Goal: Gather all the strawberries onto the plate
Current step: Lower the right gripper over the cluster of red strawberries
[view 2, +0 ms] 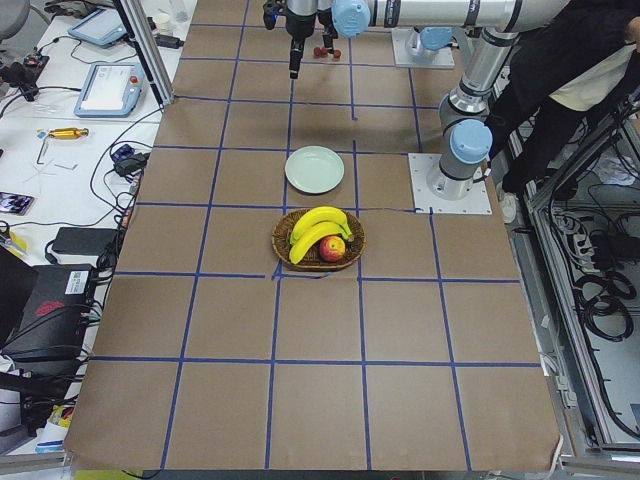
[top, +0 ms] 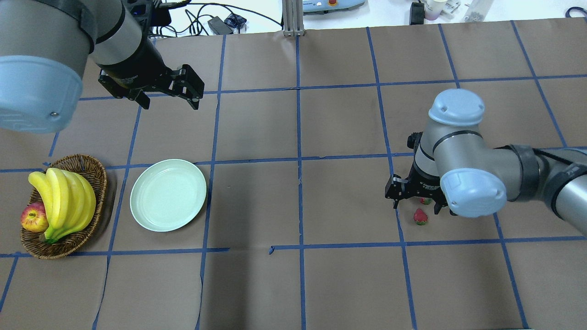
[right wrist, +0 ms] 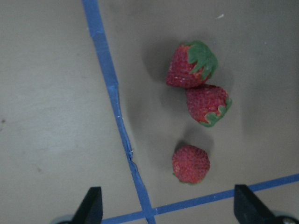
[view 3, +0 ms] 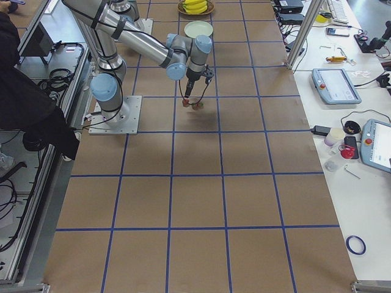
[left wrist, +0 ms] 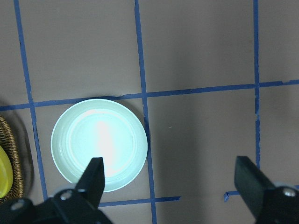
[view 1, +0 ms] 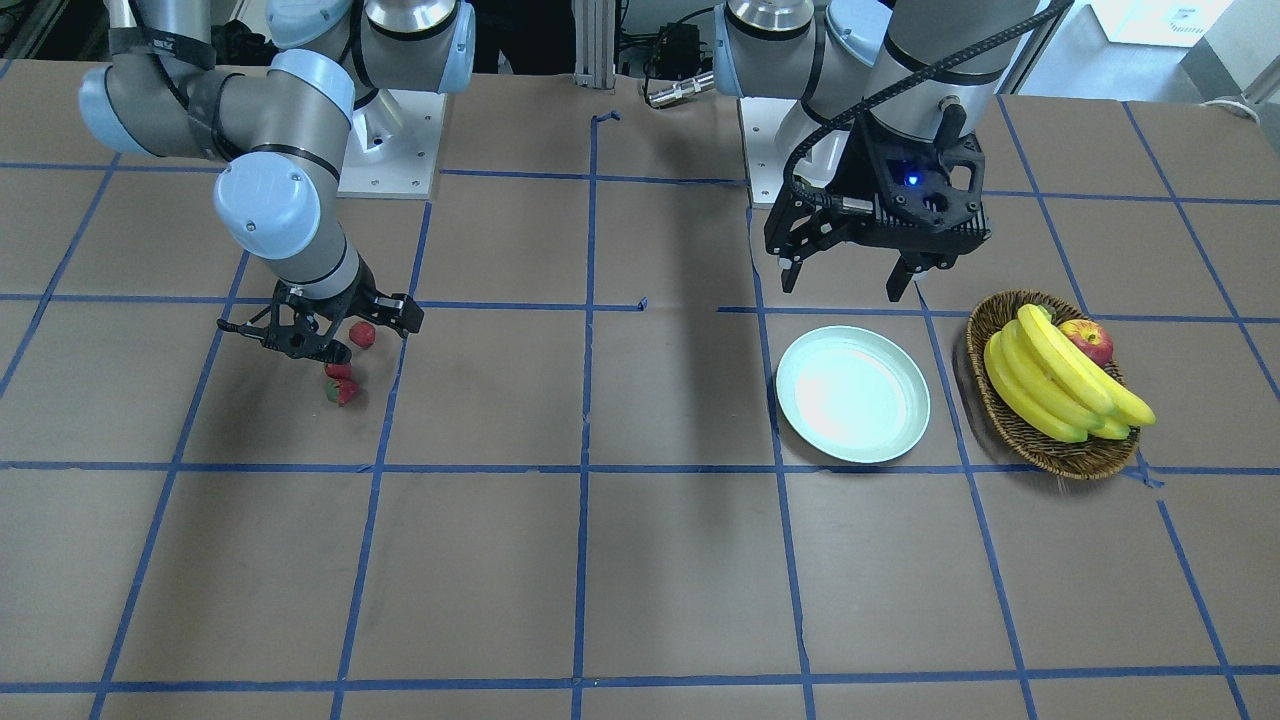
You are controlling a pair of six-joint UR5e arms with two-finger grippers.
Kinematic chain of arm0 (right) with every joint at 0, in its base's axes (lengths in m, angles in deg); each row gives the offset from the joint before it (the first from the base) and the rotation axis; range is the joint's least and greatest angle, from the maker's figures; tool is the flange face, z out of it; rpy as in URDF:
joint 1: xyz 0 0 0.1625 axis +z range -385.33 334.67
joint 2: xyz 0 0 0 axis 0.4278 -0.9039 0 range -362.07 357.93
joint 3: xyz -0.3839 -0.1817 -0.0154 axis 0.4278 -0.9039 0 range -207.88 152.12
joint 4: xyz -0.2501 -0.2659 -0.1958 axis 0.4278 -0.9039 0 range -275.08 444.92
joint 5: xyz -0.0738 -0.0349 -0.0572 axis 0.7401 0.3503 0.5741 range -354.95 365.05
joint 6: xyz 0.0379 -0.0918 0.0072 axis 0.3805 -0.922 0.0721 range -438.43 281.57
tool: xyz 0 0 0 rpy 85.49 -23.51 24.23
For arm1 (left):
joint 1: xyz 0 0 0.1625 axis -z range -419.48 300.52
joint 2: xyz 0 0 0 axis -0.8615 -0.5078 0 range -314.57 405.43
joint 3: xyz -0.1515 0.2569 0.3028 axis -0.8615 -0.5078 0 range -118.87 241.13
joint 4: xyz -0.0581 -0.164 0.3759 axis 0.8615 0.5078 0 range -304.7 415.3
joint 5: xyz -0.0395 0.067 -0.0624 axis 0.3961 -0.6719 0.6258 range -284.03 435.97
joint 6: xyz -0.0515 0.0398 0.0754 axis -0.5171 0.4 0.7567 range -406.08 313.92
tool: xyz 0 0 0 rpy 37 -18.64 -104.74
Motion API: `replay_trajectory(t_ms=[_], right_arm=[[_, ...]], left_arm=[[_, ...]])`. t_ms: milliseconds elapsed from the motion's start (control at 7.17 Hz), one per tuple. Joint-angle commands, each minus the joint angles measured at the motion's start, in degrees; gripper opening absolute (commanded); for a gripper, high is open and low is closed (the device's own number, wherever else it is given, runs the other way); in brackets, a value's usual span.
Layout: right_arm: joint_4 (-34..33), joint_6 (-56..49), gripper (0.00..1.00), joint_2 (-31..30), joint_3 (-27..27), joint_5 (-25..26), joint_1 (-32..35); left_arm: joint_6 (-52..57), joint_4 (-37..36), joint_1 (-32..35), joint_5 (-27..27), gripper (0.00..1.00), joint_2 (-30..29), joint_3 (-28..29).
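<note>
Brown paper-covered bench (top: 257, 137) with a blue tape grid.

Three small red strawberries with green leafy caps lie on the bench on the robot's right side. In the right wrist view, the first strawberry (right wrist: 191, 65) and the second strawberry (right wrist: 208, 105) touch each other. The third strawberry (right wrist: 190, 163) sits just beside them, apart.

Right gripper (top: 415, 206): low over the strawberries, jaws spread wide, nothing between them.

Round, shallow, pale mint-white plate (top: 168, 195): flat on the bench on the robot's left side, well apart from the strawberries.

Left gripper (top: 170, 103): raised in the air near the plate, jaws released and holding nothing.

Brown wicker basket (top: 103, 183): just beside the plate on its outer side. It holds a bunch of yellow bananas (top: 64, 197) and a red-yellow apple (top: 34, 217).
</note>
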Motion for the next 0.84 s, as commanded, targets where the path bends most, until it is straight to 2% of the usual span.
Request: replay_trajectory(t_ms=[0,139,279,697], right_arm=[[-4.8,1.1,1.0,0.1,4.0,0.5,-3.2],[-4.9,1.4,0.99,0.2,4.2,0.6,-3.2],[-5.1,1.4,0.94,0.9,4.1,0.5,-3.2],[-6.4,1.5,0.34,1.5,4.2,0.5,-3.2]], left_arm=[[0.0,0.0,0.1,0.0,1.0,-0.1,-0.1],[0.0,0.0,0.1,0.1,1.0,-0.1,0.0],[0.0,0.0,0.1,0.1,1.0,-0.1,0.0],[0.0,0.0,0.1,0.1,1.0,-0.1,-0.1]])
